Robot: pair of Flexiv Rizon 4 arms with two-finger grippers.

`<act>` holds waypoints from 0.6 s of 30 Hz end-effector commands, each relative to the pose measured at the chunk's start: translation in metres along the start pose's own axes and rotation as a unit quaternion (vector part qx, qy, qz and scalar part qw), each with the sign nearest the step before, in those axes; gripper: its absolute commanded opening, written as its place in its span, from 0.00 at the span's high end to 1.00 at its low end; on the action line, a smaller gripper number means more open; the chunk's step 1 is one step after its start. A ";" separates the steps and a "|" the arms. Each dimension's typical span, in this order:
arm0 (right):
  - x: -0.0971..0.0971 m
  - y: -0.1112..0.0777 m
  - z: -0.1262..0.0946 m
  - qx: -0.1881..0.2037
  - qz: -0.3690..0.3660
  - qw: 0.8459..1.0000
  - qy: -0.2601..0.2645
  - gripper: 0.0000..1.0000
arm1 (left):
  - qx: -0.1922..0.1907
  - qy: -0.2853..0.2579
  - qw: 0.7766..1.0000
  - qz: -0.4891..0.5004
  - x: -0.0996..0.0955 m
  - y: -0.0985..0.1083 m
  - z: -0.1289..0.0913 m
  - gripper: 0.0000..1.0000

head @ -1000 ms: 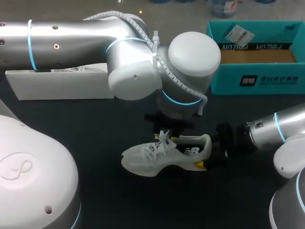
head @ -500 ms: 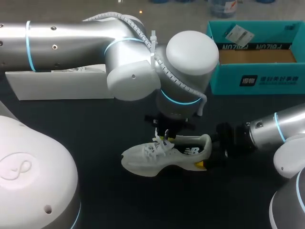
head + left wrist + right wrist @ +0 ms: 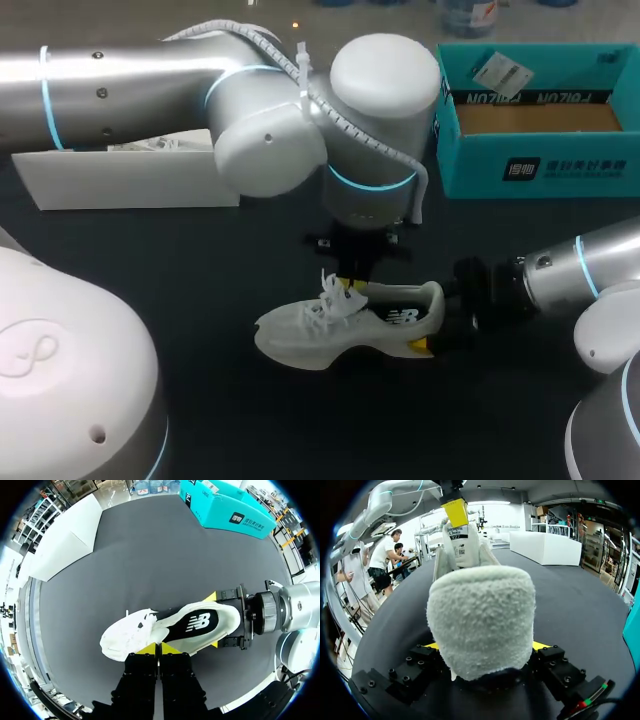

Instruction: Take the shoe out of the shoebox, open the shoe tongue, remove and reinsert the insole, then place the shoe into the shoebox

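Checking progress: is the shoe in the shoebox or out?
Out. The shoe stands on the table, apart from the teal shoebox, heel clamped by the right gripper, tongue pinched by the left gripper.

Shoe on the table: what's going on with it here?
The white shoe lies on the table, out of the teal shoebox. The right gripper is shut on its heel, steadying it. The left gripper, above the shoe, pinches the tongue and holds it upright.
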State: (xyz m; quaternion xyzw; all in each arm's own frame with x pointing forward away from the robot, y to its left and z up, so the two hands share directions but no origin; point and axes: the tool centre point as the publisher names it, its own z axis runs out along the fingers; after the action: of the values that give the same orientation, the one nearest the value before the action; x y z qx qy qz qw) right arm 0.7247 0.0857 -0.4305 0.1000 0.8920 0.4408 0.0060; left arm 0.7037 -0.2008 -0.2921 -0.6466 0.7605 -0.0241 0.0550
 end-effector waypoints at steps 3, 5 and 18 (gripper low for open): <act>0.004 -0.005 0.008 0.003 0.000 1.000 0.000 1.00 | -0.013 0.061 0.998 0.001 -0.025 0.000 -0.016 1.00; 0.004 -0.005 0.008 0.003 0.000 1.000 0.000 1.00 | -0.016 0.071 0.997 -0.001 -0.028 -0.001 -0.019 1.00; 0.004 -0.005 0.008 0.003 0.000 1.000 0.000 1.00 | -0.065 0.104 0.990 -0.064 -0.075 -0.002 -0.007 1.00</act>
State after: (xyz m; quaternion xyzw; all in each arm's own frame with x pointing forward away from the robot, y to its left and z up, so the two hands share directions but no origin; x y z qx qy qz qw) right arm 0.7247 0.0857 -0.4305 0.1000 0.8920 0.4408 0.0059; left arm 0.7119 -0.1391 -0.2761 -0.6910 0.7227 -0.0039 -0.0135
